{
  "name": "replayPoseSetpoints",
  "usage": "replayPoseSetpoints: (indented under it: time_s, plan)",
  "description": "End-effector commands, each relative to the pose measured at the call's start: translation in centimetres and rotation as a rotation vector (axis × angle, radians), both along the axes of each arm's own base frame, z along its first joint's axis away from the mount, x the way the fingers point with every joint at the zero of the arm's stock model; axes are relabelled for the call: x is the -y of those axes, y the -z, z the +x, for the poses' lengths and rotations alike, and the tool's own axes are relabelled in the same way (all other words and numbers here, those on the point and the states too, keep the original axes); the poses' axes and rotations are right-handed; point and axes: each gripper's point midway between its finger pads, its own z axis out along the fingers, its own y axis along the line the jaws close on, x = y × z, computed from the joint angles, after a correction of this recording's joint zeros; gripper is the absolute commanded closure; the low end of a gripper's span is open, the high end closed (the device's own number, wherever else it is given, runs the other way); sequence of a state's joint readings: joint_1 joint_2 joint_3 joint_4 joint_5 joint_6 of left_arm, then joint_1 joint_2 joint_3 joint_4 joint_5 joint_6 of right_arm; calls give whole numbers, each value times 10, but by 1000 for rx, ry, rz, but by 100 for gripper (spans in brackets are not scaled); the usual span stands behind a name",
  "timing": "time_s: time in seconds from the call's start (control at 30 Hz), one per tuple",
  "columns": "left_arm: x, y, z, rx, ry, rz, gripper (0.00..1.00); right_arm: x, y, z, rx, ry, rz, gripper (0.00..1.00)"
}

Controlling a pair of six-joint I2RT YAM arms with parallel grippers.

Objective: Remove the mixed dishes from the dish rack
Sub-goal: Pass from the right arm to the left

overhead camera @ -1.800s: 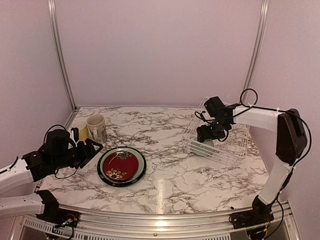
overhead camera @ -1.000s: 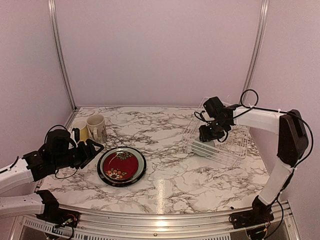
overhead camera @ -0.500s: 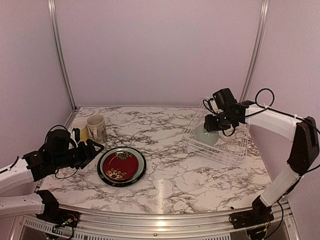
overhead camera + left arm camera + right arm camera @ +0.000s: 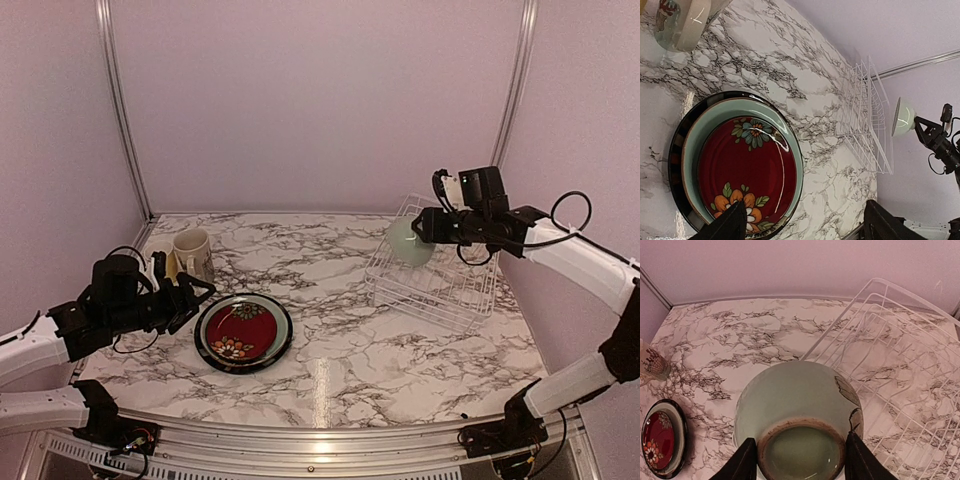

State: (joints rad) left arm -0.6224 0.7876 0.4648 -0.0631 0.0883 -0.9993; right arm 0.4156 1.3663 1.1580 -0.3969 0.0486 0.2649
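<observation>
My right gripper point(image 4: 424, 229) is shut on the small pale-green bowl point(image 4: 405, 243) and holds it in the air above the left end of the white wire dish rack point(image 4: 440, 292). In the right wrist view the bowl point(image 4: 790, 400) fills the space between my fingers, its foot ring toward the camera. The red flower plate point(image 4: 241, 331) lies on the pale-green black-rimmed plate point(image 4: 279, 338) at front left. The cream printed mug point(image 4: 193, 254) and the yellow mug point(image 4: 170, 262) stand at far left. My left gripper point(image 4: 192, 300) is open and empty, just left of the plates.
The rack point(image 4: 900, 365) holds no dishes. Lilac walls with metal posts close in the back and sides. A metal rail runs along the table's front edge point(image 4: 320, 440).
My right gripper has lifted the pale-green bowl out of the rack and raised it straight up. The left arm has hardly moved.
</observation>
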Motion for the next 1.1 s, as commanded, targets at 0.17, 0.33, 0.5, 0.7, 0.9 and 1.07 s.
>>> replayPoseSetpoints:
  time_s: [0.17,0.33,0.5,0.7,0.9,1.07]
  plan:
    - [38,-57,11,130,109,-210,15,-67,-99,-25,233,-306,316,100]
    - [55,-88,13,212,161,-314,14,-120,-102,-48,210,-470,406,100]
    - [68,-111,11,282,220,-395,14,-167,-104,-70,174,-619,552,100]
    - [72,-111,10,279,233,-436,14,-219,-95,-97,82,-770,674,100]
    - [77,-112,10,271,257,-464,15,-259,-88,-115,13,-878,745,100]
    - [79,-114,7,267,271,-503,20,-278,-84,-121,-21,-922,783,100]
